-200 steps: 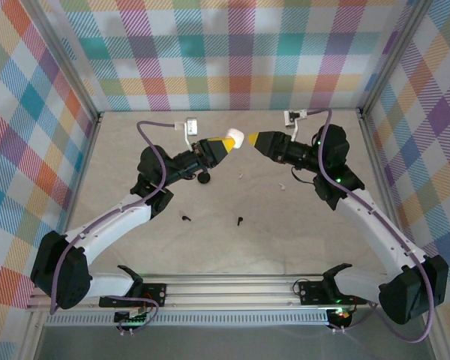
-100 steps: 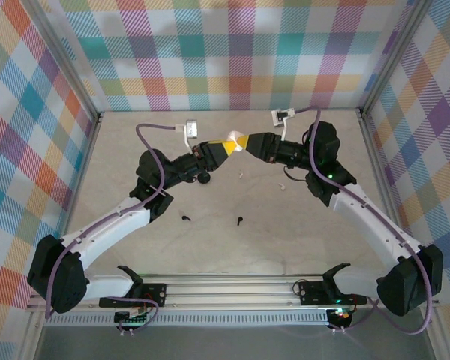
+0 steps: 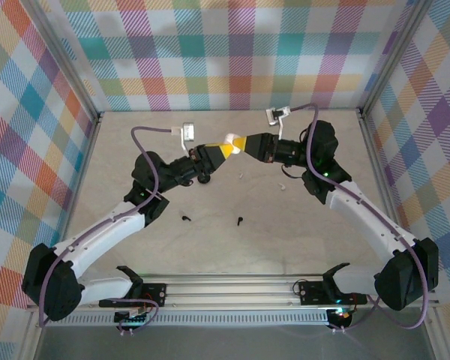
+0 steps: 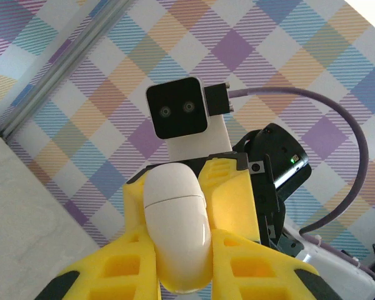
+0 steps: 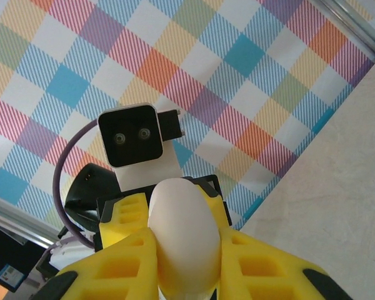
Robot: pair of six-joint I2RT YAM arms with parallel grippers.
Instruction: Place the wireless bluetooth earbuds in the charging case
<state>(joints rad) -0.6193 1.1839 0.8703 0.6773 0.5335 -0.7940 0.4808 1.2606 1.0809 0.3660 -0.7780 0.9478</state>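
The beige table [image 3: 285, 240] bears two black earbuds [image 3: 186, 218] and two white earbuds [image 3: 281, 185].

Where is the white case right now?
The white case is at the far middle in the top view, pinched between the left gripper and right gripper.

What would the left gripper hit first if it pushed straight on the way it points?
The right gripper. It faces the left gripper tip to tip, and both seem clamped on the same white case, so contact would come almost at once.
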